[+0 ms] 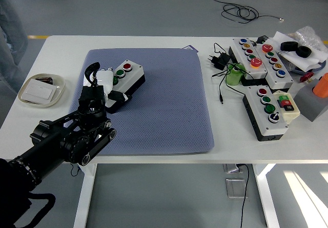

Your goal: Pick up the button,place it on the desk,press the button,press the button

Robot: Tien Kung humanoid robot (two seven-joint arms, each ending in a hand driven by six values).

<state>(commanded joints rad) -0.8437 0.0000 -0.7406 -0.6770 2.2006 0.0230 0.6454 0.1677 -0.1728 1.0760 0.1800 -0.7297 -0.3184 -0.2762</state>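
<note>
Button box [124, 76] is in the air above the mat [169, 110], held at its left end by the left robot hand [105, 84], fingers wrapped on it. Box should be set flat on the mat and released before a button is pressed straight down.

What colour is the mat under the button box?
Blue-grey mat, finely dotted, seen in the head view.
</note>
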